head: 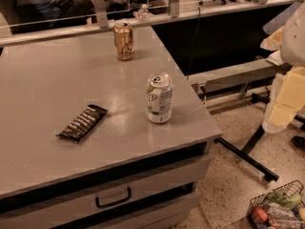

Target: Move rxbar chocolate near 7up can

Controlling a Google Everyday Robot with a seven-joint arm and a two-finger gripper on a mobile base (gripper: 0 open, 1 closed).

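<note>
Flat dark rxbar chocolate wrapper (82, 123) is lying well left of white-green 7up can (159, 99), not yet moved; gripper (283, 104) is hanging far right, fully open.

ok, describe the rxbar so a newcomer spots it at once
On the grey table, a gold-brown can stands at the back and the 7up can near the right edge; the rxbar chocolate lies left of the 7up can, apart from it. It is the only flat, dark wrapper with pale lettering; the gripper hangs beyond the table's right side.
</note>
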